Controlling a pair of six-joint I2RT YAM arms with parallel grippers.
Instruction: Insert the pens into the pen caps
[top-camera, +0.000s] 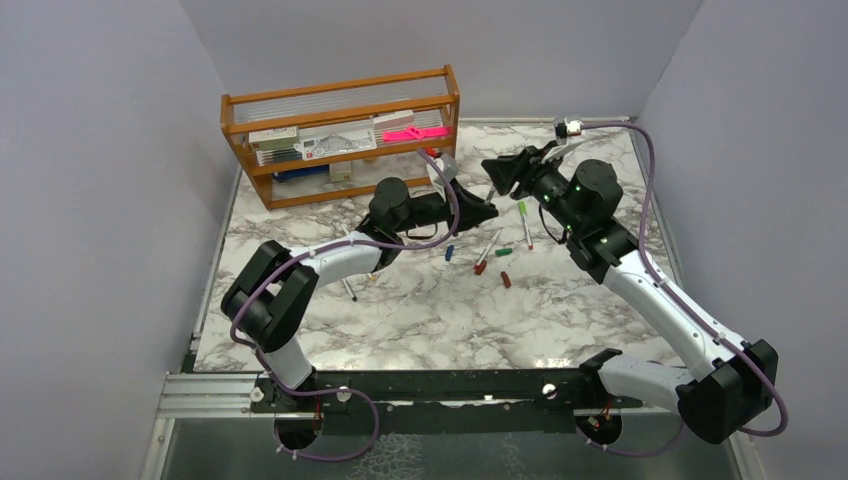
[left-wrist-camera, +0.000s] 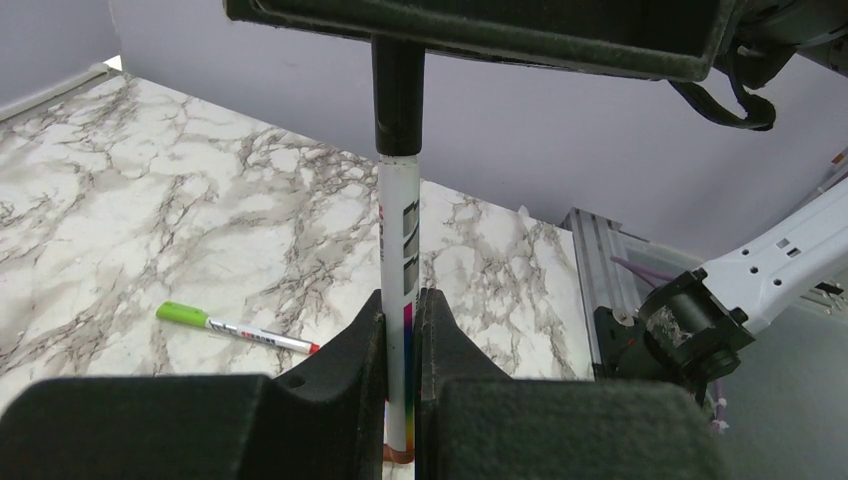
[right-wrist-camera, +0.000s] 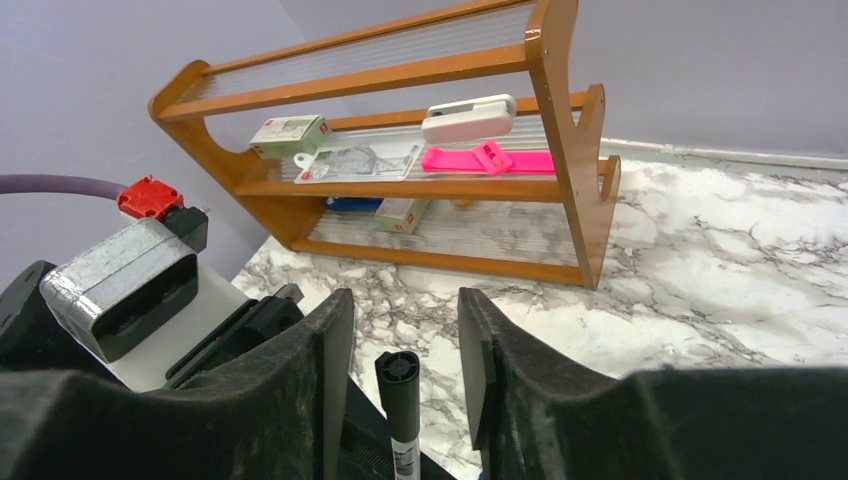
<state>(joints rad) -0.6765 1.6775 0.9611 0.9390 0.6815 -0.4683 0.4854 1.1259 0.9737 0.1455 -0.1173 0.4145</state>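
The pens lie partly on the marble table (top-camera: 420, 310), but 1 white-barrelled pen (left-wrist-camera: 398, 240) is up in the left gripper (left-wrist-camera: 402, 305), whose 2 fingers are pressed tight against the lower part of its barrel. A black cap (left-wrist-camera: 398, 95) sits over the pen's far end. The right gripper (right-wrist-camera: 405, 300) faces that end with its fingers spread. The cap lies between them with a gap on each side, so it has hold of nothing. Both grippers meet above the back of the table, to the right of the wooden rack (top-camera: 340, 130). On the marble just in front of them lie a green-capped pen (top-camera: 524, 222) and another pen with a red end (top-camera: 487, 250). Near these are 4 loose caps: a green cap (top-camera: 503, 252), a blue cap (top-camera: 450, 252) and 2 red caps (top-camera: 506, 279).
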